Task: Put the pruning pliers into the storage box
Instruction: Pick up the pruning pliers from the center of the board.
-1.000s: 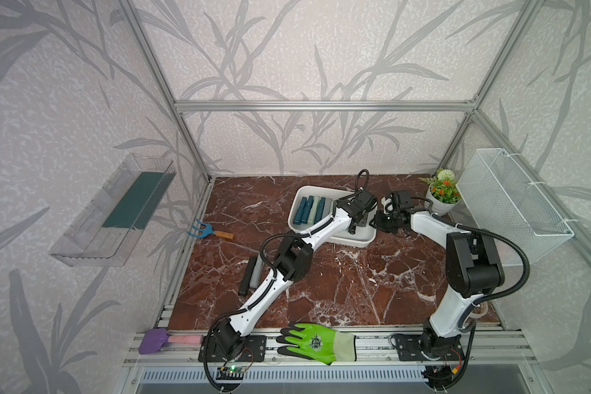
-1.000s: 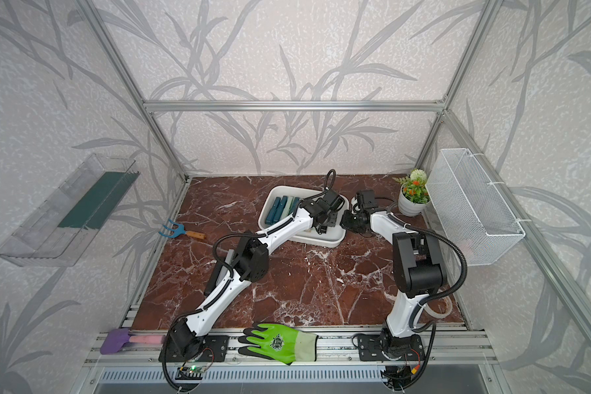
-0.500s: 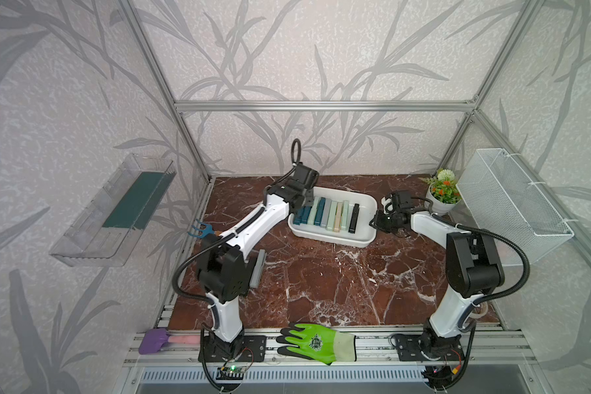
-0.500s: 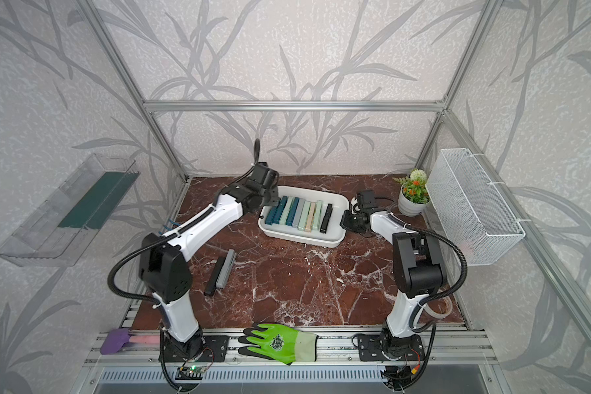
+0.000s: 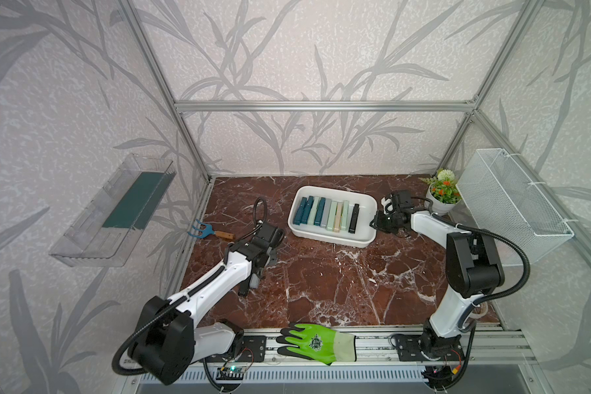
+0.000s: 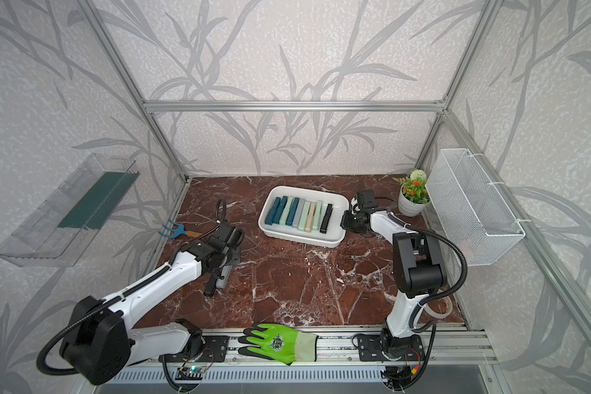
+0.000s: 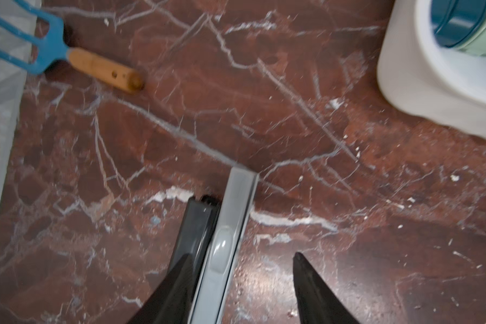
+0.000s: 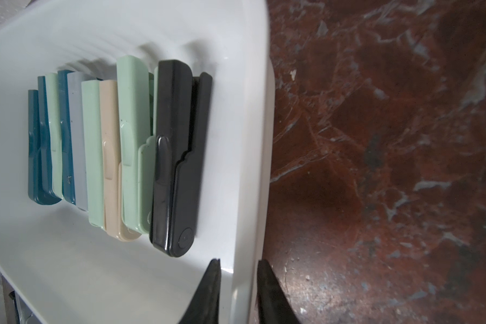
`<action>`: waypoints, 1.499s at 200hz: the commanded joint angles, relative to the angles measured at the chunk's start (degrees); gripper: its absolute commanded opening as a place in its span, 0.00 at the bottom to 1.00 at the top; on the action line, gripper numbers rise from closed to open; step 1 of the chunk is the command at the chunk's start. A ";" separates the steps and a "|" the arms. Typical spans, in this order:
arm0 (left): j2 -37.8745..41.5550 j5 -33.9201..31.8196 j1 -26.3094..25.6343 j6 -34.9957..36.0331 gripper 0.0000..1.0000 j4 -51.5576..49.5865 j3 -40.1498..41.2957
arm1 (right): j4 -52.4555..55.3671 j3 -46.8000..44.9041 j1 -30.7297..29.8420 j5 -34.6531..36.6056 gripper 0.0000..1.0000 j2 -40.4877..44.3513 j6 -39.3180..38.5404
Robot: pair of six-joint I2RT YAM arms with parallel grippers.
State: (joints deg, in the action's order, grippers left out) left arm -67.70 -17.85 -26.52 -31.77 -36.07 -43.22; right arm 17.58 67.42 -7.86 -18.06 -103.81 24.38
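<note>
Pruning pliers (image 5: pixel 326 215) row, inside storage box (image 5: pixel 331 238)

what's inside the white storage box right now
A row of closed pruning pliers lies side by side in the storage box: teal, pale green, grey, beige, black at one end. The floor beneath them is covered, so anything under the row cannot be seen.
</note>
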 commanded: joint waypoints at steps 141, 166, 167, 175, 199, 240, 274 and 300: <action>1.31 -1.33 -2.31 -10.88 0.55 2.70 10.18 | 2.71 3.07 0.21 -0.06 0.25 -0.96 -1.23; -0.04 -2.79 -2.37 -13.68 0.55 1.46 9.55 | 3.11 3.52 0.21 0.13 0.25 -1.00 -1.42; -0.18 -2.80 -2.34 -13.76 0.55 1.41 9.51 | 3.14 3.51 0.26 0.13 0.25 -1.02 -1.39; -1.30 -3.03 -2.36 -14.22 0.55 1.15 9.24 | 3.20 3.52 0.21 0.33 0.25 -0.81 -1.45; -4.55 -2.91 -2.35 -14.96 0.55 1.03 8.27 | 3.25 3.20 0.21 0.64 0.25 -0.61 -1.59; -7.57 -3.51 -2.31 -15.86 0.55 0.50 7.27 | 3.09 2.78 0.21 0.92 0.24 -0.34 -1.63; -8.44 -2.62 -2.32 -15.44 0.55 1.74 7.28 | 2.90 2.55 0.21 0.64 0.24 -0.69 -1.47; -10.68 -2.38 -2.34 -14.69 0.53 3.10 6.04 | 2.96 2.65 0.21 0.74 0.24 -0.69 -1.46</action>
State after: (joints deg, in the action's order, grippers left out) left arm -76.62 -19.25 -28.73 -46.02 -33.76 -34.92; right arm 19.64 69.36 -7.86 -17.85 -103.94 23.64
